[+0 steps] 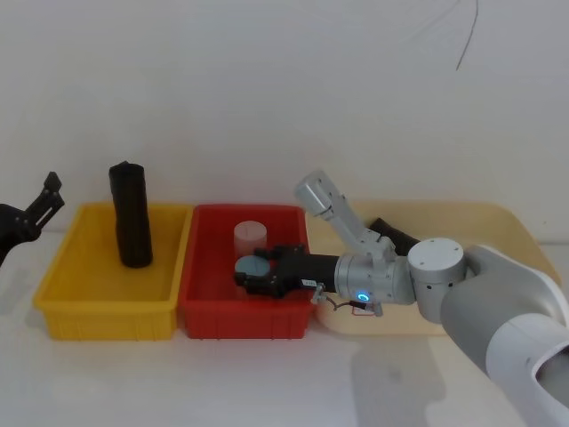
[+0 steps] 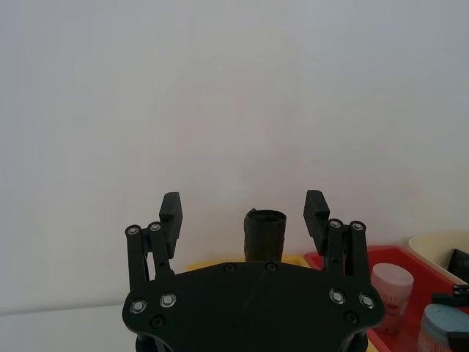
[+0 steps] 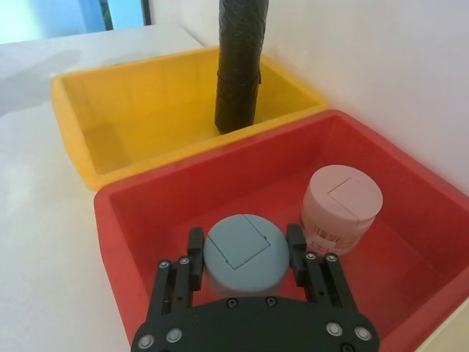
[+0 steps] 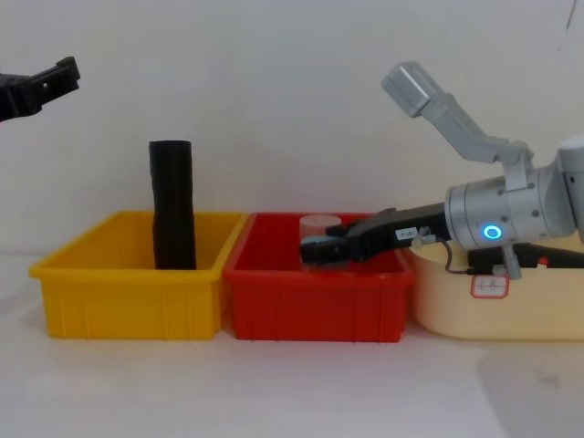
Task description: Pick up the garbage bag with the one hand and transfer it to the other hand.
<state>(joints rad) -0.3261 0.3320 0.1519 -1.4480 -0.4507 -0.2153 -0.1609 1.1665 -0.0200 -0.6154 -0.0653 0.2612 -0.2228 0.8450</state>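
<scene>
One right pincer (image 3: 245, 253) clasps the blue-lidded jar (image 3: 245, 253); left pincer (image 2: 244, 211) hangs open, empty. Risk: garbage bag (image 1: 131, 213) untouched, wrong item lifted.

The garbage bag (image 1: 130, 214) is a thick matte-black roll, a long cylinder with a slightly textured skin. It stands upright, leaning a little, with its top well above the rim of the yellow bin (image 1: 53, 285) it rests in. It sits ahead of the open fingers of the left hand (image 2: 244, 213), which hangs apart from it without touching. It stands well away from the right hand (image 3: 244, 253). A similar black roll (image 1: 396, 236) lies on its side beyond the right arm.
</scene>
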